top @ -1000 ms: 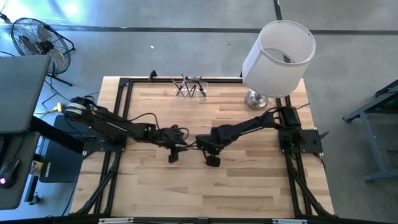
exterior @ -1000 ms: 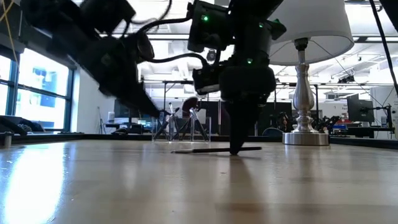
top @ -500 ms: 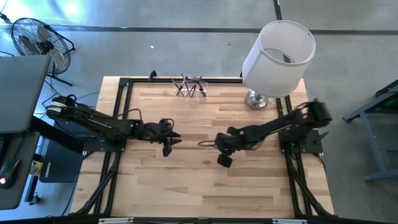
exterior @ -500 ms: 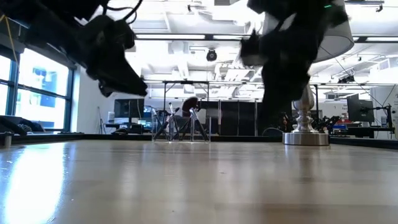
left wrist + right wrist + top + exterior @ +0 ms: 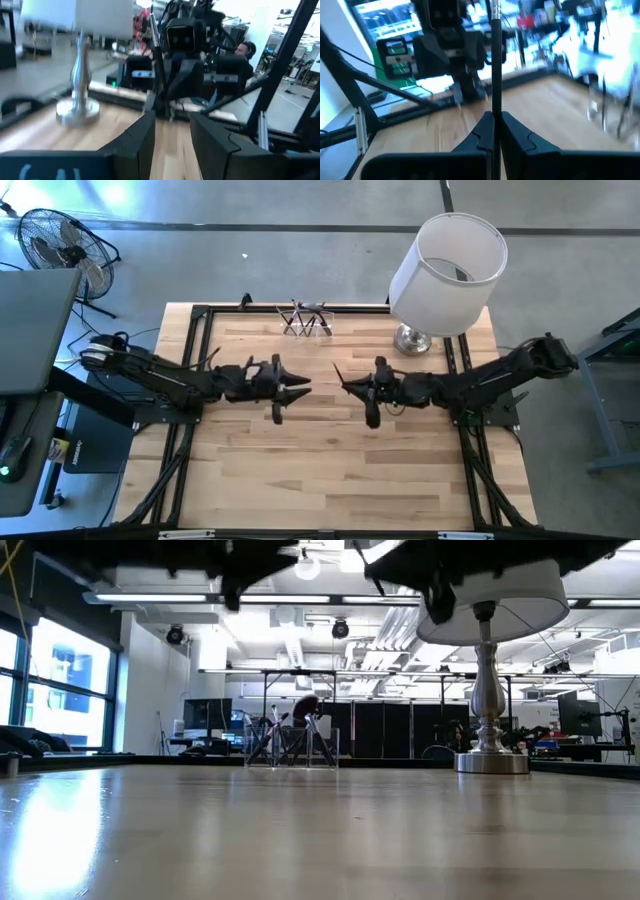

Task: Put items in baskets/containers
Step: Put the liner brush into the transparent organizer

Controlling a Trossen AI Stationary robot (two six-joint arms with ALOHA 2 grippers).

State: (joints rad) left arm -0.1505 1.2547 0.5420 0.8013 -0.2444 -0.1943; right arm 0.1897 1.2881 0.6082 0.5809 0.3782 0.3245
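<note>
Both arms have lifted off the bench. Right tool (image 5: 493,131) pinches a light, stiff, slippery brush (image 5: 495,60) near its end; left tool (image 5: 172,132) gapes empty, facing it.

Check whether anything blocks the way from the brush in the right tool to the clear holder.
Nothing visible does. The right tool holds a brush above mid-table; the clear holder stands at the far edge with bare wood between. The lamp stands off to the holder's right, and the left tool waits opposite.
</note>
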